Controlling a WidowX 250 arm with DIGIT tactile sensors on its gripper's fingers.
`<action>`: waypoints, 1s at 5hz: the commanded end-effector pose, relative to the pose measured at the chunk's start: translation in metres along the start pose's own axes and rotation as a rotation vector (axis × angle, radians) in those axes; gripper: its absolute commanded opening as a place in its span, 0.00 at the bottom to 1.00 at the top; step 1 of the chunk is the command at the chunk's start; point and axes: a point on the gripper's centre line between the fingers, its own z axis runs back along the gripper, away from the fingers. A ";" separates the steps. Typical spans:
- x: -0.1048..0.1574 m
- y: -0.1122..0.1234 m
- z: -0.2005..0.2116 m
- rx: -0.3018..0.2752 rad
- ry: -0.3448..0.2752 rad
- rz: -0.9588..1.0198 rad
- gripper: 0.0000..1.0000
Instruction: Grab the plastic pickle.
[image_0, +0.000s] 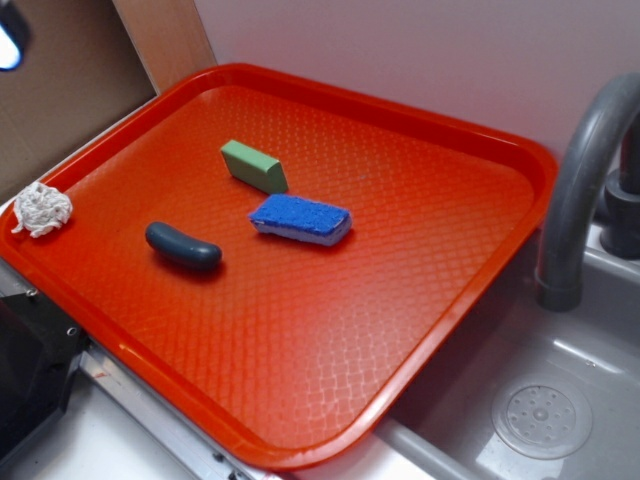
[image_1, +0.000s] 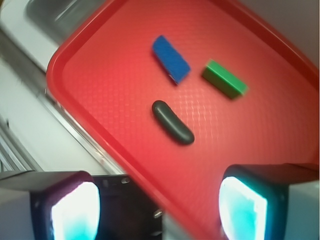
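Beside a grey sink (image_0: 560, 400), an orange tray (image_0: 300, 380) carries the pickle (image_0: 183, 246) at its left, apart from the sponge (image_0: 301, 219); light, stiff and slippery-looking, best pinched across its middle by the released tool (image_1: 160, 212).

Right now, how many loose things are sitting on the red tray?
3: the plastic pickle near the left side, the green block toward the back, the blue sponge mid-tray. A white rag sits at the tray's left rim.
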 end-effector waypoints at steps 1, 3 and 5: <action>0.039 0.010 -0.050 0.086 0.092 -0.487 1.00; 0.042 -0.009 -0.103 0.034 0.192 -0.658 1.00; 0.035 -0.001 -0.140 0.021 0.296 -0.621 1.00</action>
